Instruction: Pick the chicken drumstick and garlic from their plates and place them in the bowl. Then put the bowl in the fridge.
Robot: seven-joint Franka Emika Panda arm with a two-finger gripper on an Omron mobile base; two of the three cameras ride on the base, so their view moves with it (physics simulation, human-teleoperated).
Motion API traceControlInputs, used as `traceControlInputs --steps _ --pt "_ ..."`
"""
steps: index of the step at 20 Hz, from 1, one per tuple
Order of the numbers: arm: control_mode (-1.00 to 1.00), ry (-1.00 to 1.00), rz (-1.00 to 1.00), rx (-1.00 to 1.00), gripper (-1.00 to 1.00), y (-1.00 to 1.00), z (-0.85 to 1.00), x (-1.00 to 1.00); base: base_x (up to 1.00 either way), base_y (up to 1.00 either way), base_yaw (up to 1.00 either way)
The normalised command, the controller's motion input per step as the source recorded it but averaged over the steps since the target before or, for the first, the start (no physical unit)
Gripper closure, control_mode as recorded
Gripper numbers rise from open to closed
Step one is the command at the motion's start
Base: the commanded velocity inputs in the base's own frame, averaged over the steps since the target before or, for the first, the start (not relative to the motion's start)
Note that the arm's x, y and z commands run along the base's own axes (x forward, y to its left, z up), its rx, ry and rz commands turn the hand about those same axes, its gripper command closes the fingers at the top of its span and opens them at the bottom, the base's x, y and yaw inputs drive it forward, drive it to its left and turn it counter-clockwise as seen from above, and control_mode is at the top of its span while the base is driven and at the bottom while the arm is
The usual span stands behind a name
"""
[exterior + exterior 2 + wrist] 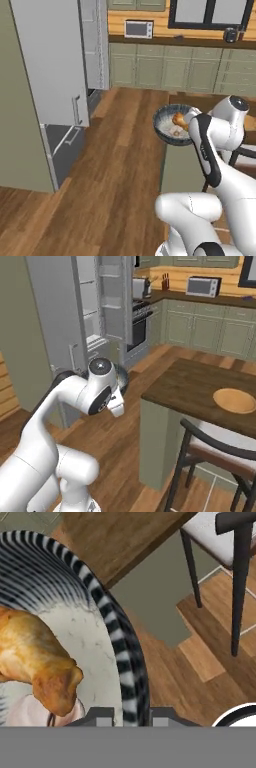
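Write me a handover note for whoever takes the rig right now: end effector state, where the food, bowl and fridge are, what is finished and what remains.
End effector: shut on the rim of the round deep dark grey bowl with the striped rim, carried in the air over the wooden floor beside the counter.
Golden-brown chicken drumstick: inside the bowl. A pale pinkish-white piece under it may be the garlic; too hidden to confirm.
Round orange-tan wooden plate: on the dark wooden counter, empty.
Tall grey-silver fridge: door open, shelves visible, ahead and left of the arm.
Done: drumstick is in the bowl, bowl lifted.
Left: carry the bowl to a fridge shelf, release.
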Motion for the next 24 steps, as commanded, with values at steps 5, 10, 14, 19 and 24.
traceControlInputs --steps 5,10,14,19,24 --pt "1.0 0.0 0.0 0.0 1.0 0.0 0.0 0.0 1.0 1.0 -0.26" --pt "1.0 0.0 0.0 0.0 1.0 0.0 0.0 0.0 1.0 0.56 -0.27" --pt "1.0 0.0 0.0 0.0 1.0 0.0 0.0 0.0 0.85 0.19 -0.27" --pt "1.0 0.0 0.0 0.0 1.0 0.0 0.0 0.0 0.81 0.09 -0.22" --pt "1.0 0.0 0.0 0.0 1.0 0.0 0.0 0.0 0.94 0.0 -0.13"
